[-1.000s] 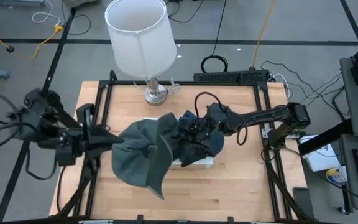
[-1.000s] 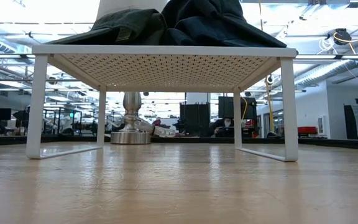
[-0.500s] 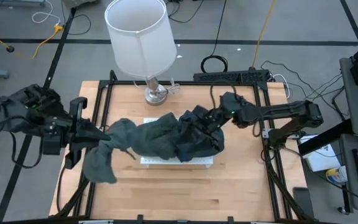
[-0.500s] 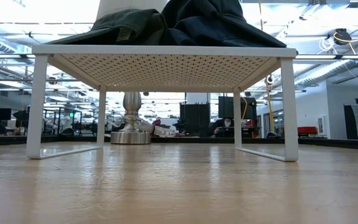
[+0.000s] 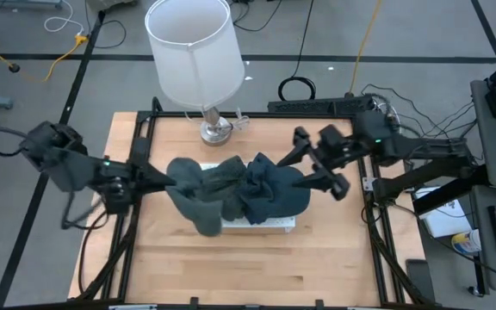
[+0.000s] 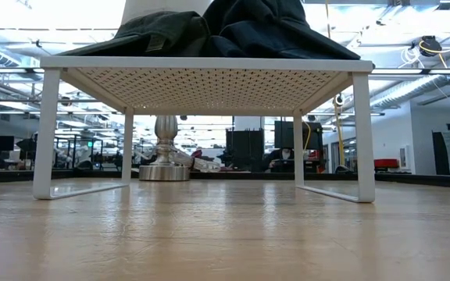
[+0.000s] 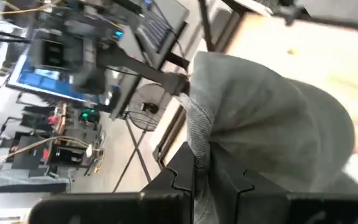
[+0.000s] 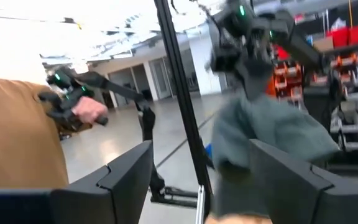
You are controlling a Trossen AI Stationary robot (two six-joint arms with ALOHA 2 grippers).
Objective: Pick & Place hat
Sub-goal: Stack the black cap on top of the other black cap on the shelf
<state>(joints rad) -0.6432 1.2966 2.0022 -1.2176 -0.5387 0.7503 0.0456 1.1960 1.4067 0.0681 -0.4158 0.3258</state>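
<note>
Under dark cloth (image 5: 257,191), rack (image 6: 209,74) half-hidden

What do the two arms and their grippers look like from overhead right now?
Both arms are dark, nearly black, built of jointed tube-like links with black cables looping beside them. The left gripper ends in two slim dark fingers, and a small green light shows on its wrist. The right gripper has two long, flat dark fingers.

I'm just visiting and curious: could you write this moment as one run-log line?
left gripper: shut on grey hat | right gripper: open, beside dark hat | hats: over white rack | lamp: behind
</note>
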